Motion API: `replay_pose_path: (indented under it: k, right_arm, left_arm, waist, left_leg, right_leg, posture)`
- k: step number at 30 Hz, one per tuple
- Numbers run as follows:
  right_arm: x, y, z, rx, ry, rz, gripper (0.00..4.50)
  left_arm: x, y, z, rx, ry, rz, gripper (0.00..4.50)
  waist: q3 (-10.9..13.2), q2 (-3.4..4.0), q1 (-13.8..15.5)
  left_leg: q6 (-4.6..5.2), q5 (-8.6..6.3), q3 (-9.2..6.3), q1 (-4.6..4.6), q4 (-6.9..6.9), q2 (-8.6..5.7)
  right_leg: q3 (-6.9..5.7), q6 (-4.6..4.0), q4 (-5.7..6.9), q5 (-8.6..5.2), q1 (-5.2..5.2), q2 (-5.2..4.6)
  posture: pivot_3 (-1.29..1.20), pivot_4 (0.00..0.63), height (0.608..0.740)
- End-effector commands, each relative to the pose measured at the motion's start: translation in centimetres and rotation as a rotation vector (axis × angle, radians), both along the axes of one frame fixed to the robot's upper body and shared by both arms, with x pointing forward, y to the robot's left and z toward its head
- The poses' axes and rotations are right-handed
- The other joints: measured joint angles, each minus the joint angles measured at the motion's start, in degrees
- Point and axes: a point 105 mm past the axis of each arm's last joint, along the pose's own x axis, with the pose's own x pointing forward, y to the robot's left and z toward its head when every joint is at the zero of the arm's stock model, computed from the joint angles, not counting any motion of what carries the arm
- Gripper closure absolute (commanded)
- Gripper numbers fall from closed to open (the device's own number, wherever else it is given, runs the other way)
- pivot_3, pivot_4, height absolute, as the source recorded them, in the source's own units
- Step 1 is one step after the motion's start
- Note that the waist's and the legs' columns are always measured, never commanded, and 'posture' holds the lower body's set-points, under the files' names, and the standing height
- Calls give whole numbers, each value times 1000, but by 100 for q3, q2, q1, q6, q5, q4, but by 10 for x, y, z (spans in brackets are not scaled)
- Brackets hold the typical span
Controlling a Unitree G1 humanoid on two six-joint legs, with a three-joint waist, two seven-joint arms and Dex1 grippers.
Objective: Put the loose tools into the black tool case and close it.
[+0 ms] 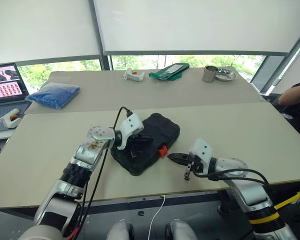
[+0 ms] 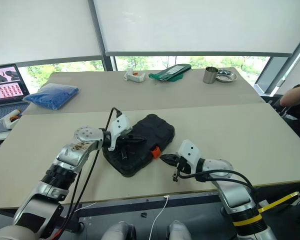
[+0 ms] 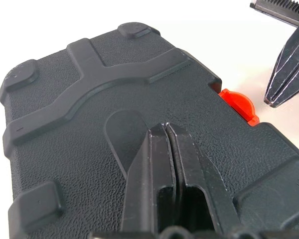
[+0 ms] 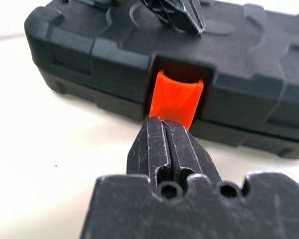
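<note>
Left eye view, from left to right: a laptop [image 1: 7, 84] stands open at the far left edge, with a small white tool [image 1: 10, 118] on the surface just in front of it. A blue bag [image 1: 54, 94] lies on the far table [image 1: 155, 92], and further along that table sit a white-and-orange device [image 1: 134, 75], a green packet [image 1: 168, 71], a metal cup [image 1: 209, 74] and a shallow metal dish [image 1: 225, 75]. On the near table [image 1: 55, 145] the case [image 1: 157, 131] lies flat with its lid down, angled so that one corner points toward the robot. The left gripper [image 1: 134, 148] rests over the near-left part of the lid with its fingers pressed together; in the left wrist view the fingertips [image 3: 165, 130] lie against the textured lid beside a raised curved rib, holding nothing. The orange latch [image 1: 163, 150] sits on the case's front edge, to the right of that gripper. The right gripper [image 1: 174, 157] is just to the right of the latch, low over the table, its fingers also pressed together and empty. In the right wrist view its tips come right up to the latch [image 4: 177, 98], though whether they actually touch it is hard to tell from this angle. At the far right edge a person's arm [image 1: 296, 95] rests beside the table.
</note>
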Motion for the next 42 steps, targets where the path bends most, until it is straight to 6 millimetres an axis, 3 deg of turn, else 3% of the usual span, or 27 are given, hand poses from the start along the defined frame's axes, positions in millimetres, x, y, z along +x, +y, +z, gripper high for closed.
replay_pose_path:
  k: [1,12,24,29,33,37,40,42]
  right_arm:
    - [8,4,9,12,-45,-11,4493]
    - [22,27,1,51,-36,-5,4493]
    - [26,45,8,98,-28,40,4493]
    - [32,52,-9,99,65,15,4493]
    - [32,59,-3,118,43,37,4493]
    - [31,59,1,114,18,57,4493]
    - [21,45,6,94,-8,89,4493]
    - [13,31,5,84,-4,98,4500]
  left_arm:
    - [-8,17,-51,121,174,60,4403]
    - [-11,14,-55,129,187,51,4403]
    - [-11,19,-58,142,204,68,4403]
    - [-12,20,-60,139,206,77,4403]
    - [-13,23,-63,146,219,86,4403]
    - [-13,25,-63,143,212,95,4403]
    - [-11,26,-42,3,146,91,4403]
    - [-13,31,-28,-69,91,74,3891]
  waist:
    - [-4,-1,-2]
    - [-26,-13,-38]
    - [-29,-16,-73]
    - [-32,-20,-107]
    - [-32,-18,-73]
    - [-32,-19,-70]
    - [-31,-17,-73]
    - [-31,-16,-70]
  left_leg:
    - [0,0,0,0,-2,0]
    - [-2,-1,1,14,-8,6]
    - [-6,-3,1,76,-61,6]
    - [-7,-3,-2,91,-88,8]
    - [-7,-3,-1,84,-92,6]
    - [-6,-3,2,75,-92,3]
    - [-8,-4,6,75,-94,3]
    - [-8,-4,7,68,-99,3]
  right_leg:
    - [-1,0,-5,0,1,0]
    - [-1,-3,-13,3,4,4]
    - [1,-5,-21,4,7,-8]
    - [-1,-8,-21,6,3,-1]
    - [-2,-21,-21,13,-2,-1]
    - [1,-21,-30,13,-3,-3]
    - [4,-21,-33,13,-6,-3]
    - [5,-21,-33,13,-12,-4]
  posture:
    - [0,150,740]
    - [0,150,740]
    - [0,150,740]
    - [0,150,740]
    - [0,150,740]
    - [0,150,740]
    - [0,150,740]
    - [0,150,740]
